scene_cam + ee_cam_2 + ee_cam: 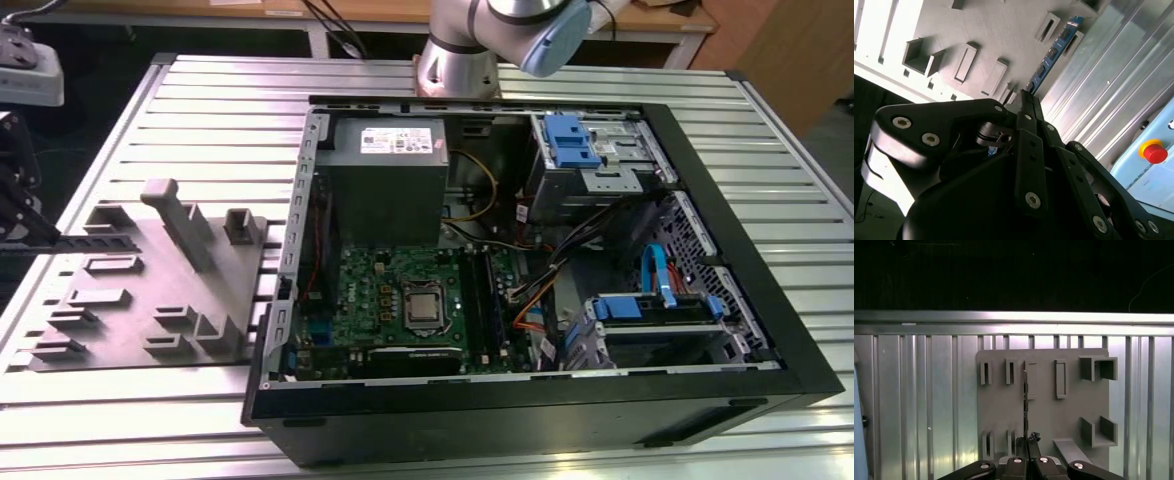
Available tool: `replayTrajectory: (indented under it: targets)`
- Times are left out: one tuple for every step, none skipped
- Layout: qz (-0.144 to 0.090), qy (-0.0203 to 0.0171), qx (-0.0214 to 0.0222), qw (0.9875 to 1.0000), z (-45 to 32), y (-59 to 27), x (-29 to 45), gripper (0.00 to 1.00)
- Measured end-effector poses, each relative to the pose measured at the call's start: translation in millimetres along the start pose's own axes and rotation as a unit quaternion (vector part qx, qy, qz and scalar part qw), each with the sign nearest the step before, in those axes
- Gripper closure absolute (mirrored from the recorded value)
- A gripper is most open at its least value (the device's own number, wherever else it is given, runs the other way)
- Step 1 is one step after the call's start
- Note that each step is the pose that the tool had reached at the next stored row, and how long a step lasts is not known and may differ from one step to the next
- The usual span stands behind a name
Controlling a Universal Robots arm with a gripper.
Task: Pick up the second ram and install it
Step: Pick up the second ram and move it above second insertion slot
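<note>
Start with the grey moulded tray (1046, 415). It lies flat on the slotted aluminium table (929, 390), directly beyond the jaws, with its rows of pockets facing them.

The second ram (1054, 52) is in the gripper (1025, 96). The 2 fingers are pressed together on one end of the stick, and the rest runs straight out ahead of the jaws toward the tray. In the first wrist view you see the second ram (1025, 400) edge-on, a thin dark line leading out from the gripper (1028, 442) across 1 of the narrow pockets. I can't tell whether its far end is clear of that pocket.

I'd judge the stick light and stiff but fragile: a thin board with small chips on its face. A pinch on the 2 flat faces near the end looks sound to me. With so much length ahead of the jaws, though, any knock would lever it.

The table's ribs are hard metal, and there is open room around the tray. Well away from the jaws, on the exterior view's right, the open computer case (534, 415) is crowded with cables around the motherboard (400, 290).
</note>
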State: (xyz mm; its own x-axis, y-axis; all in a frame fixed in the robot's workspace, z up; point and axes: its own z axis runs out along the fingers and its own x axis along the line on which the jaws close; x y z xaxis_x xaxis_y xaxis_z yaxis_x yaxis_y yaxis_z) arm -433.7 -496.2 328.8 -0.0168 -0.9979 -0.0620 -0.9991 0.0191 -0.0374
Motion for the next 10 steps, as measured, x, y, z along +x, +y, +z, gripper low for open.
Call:
replayTrajectory:
  targets:
    - [0.000, -0.0004, 0.0003, 1.0000, -2.1, -0.1, -0.1, 0.89]
    - [0.000, -0.0008, 0.0007, 1.0000, -4.2, -0.2, -0.3, 0.89]
    - [0.000, -0.0011, 0.0010, 1.0000, -6.4, -0.3, -0.4, 0.89]
    - [0.001, -0.0013, 0.0013, 1.0000, -8.8, -0.4, -0.6, 0.89]
    - [0.001, -0.0015, 0.0016, 1.0000, -11.5, -0.4, -0.8, 0.89]
    - [0.001, -0.0017, 0.0019, 1.0000, -14.0, -0.6, -0.9, 0.89]
    - [0.001, -0.0019, 0.0022, 1.0000, -16.4, -0.7, -1.1, 0.89]
    - [0.001, -0.0027, 0.0026, 1.0000, -18.1, -0.7, -1.3, 0.89]
    - [0.001, -0.0036, 0.0029, 1.0000, -19.8, -0.8, -1.5, 0.89]
    - [0.001, -0.0039, 0.0033, 1.0000, -22.1, -0.8, -1.6, 0.89]
